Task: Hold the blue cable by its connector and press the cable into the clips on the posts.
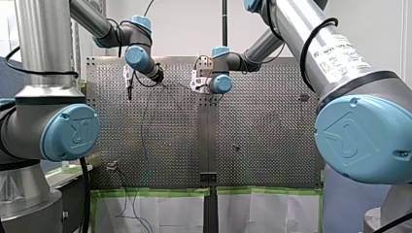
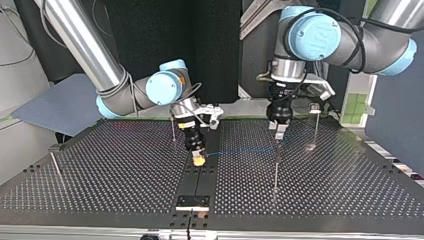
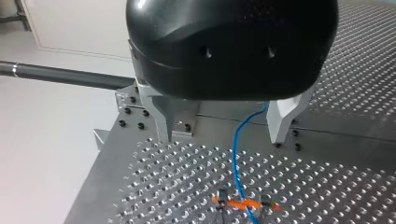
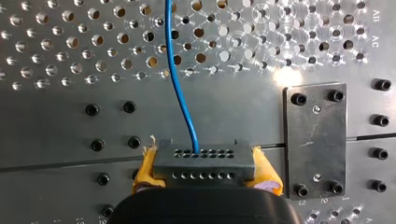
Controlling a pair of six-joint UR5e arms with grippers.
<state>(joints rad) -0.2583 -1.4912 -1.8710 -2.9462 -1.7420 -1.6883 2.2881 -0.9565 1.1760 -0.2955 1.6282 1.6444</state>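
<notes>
While yellow pads (image 4: 147, 171) of my right gripper (image 4: 206, 159) clamp the black, hole-dotted connector (image 4: 204, 166), the blue cable (image 4: 180, 84) crosses the perforated table (image 4: 56, 119) — stamped AB, AC — between the spread metal fingers (image 3: 161, 116) of my left gripper (image 3: 222, 139).

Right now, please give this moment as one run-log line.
right gripper: shut on connector | left gripper: open, astride blue cable | clip: under cable, seating unclear

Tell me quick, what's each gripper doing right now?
Left gripper: open, astride the cable.
Right gripper: shut on the connector.
</notes>
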